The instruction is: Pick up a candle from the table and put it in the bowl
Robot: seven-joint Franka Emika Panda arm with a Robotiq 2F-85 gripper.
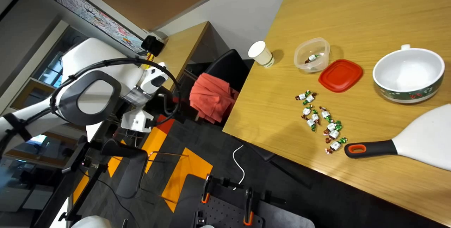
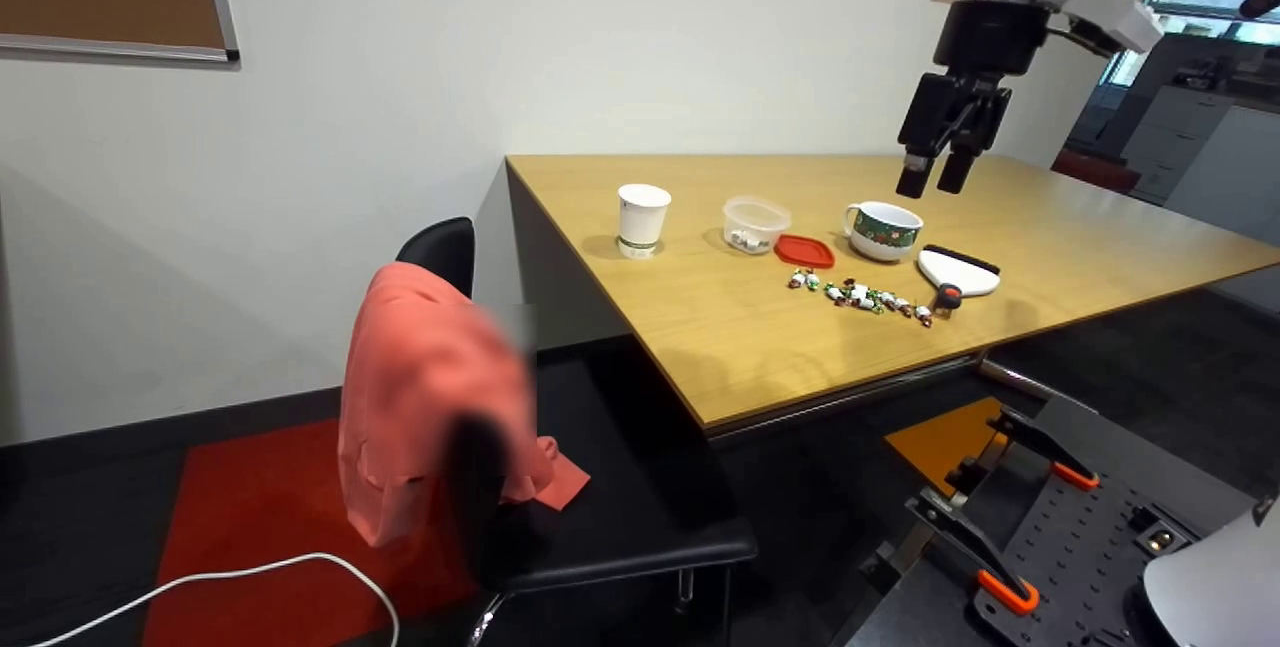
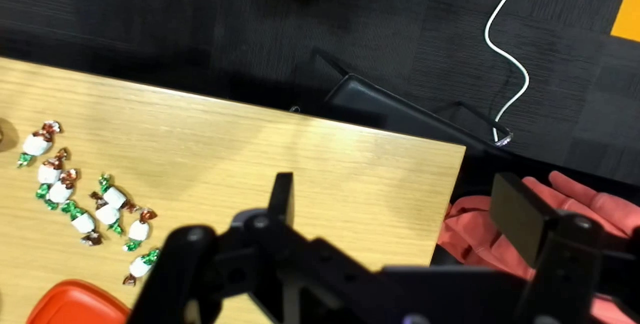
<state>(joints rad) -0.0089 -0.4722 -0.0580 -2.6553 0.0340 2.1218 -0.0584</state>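
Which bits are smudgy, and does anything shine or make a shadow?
In an exterior view, part of the coral cloth is smeared; in the wrist view, the fingers look softer than the wrapped candies, and the table shines palely near its edge; in an exterior view, the white cup has a shadow beside it.

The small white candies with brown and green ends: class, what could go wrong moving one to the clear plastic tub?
Some candies lie touching, so the black fingers may snag two. Grasping the end one could nudge the adjacent black handle of the flat white tool. Released early, a candy might land on the square red lid beside the tub.
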